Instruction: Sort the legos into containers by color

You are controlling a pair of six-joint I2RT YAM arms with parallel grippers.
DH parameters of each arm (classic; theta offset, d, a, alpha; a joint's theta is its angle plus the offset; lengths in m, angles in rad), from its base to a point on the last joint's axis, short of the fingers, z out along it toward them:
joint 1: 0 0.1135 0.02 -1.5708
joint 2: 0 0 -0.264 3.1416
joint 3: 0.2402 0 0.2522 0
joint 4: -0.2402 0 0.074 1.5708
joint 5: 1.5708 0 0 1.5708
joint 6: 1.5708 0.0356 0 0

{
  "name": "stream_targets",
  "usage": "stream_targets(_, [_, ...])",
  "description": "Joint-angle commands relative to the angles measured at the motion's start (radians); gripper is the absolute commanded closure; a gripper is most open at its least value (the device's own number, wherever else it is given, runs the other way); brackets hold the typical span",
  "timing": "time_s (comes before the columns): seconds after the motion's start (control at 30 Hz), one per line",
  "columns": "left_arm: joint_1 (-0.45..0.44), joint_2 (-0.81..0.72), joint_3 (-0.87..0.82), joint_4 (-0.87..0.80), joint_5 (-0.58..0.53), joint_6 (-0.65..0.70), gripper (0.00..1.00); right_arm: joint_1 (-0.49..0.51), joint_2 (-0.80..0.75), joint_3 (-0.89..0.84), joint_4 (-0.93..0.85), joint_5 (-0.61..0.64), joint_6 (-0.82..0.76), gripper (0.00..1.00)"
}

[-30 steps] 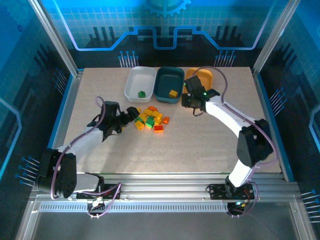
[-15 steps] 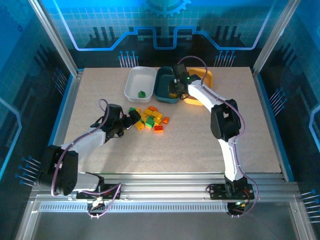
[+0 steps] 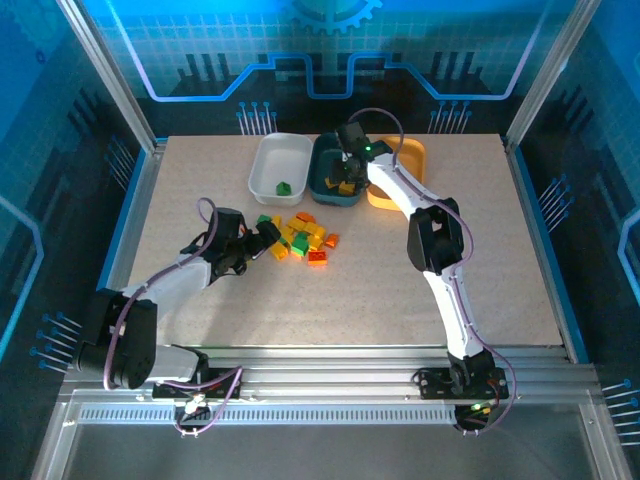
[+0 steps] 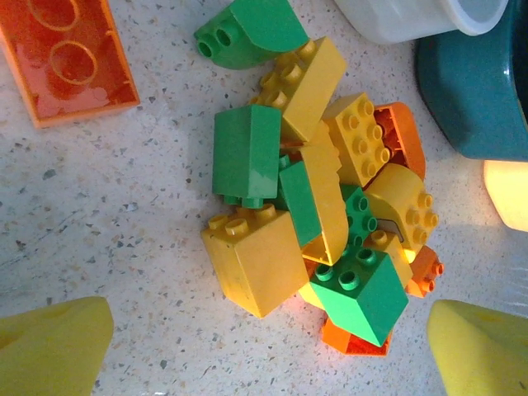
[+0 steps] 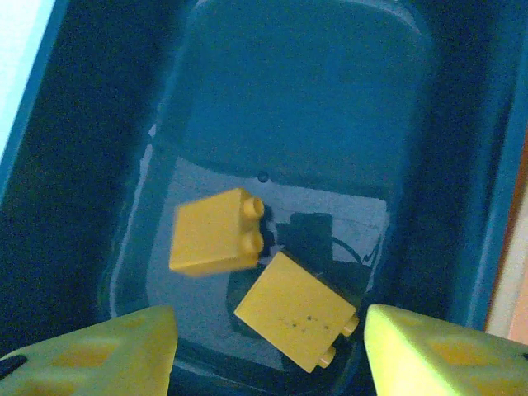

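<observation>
A pile of green, yellow and orange-red legos (image 3: 300, 238) lies mid-table in front of the containers. My left gripper (image 3: 262, 236) stands open at the pile's left edge; in the left wrist view the left gripper (image 4: 264, 351) frames a yellow brick (image 4: 256, 264) and a green brick (image 4: 363, 289) without touching them. My right gripper (image 3: 347, 172) hovers open over the dark teal tray (image 3: 332, 152). In the right wrist view the right gripper (image 5: 268, 355) holds nothing, and two yellow bricks sit below it, one blurred (image 5: 216, 231), one lying still (image 5: 297, 309).
The white tray (image 3: 280, 150) holds one green brick (image 3: 284, 187). The yellow-orange tray (image 3: 412, 155) is partly covered by the right arm. A long orange-red brick (image 4: 66, 54) and a green brick (image 4: 252, 29) lie apart from the pile.
The right gripper swung left from beside the yellow-orange tray to over the teal tray and opened, dropping a yellow brick. The left gripper edged closer to the pile.
</observation>
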Motion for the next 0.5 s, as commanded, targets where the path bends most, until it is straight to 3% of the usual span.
stream_targets(0.0, [0.026, -0.046, 0.048, -0.052, 0.004, 0.025, 0.01, 0.019, -0.076, -0.025, -0.033, 0.002, -0.01, 0.37])
stream_targets(0.27, [0.105, -0.117, 0.037, -0.086, 0.012, 0.008, 0.01, 0.126, -0.432, -0.51, 0.135, 0.021, 0.046, 0.39])
stream_targets(0.47, [0.105, -0.108, -0.025, -0.029, 0.057, -0.055, 0.01, 0.206, -0.489, -0.732, 0.203, -0.029, 0.194, 0.4])
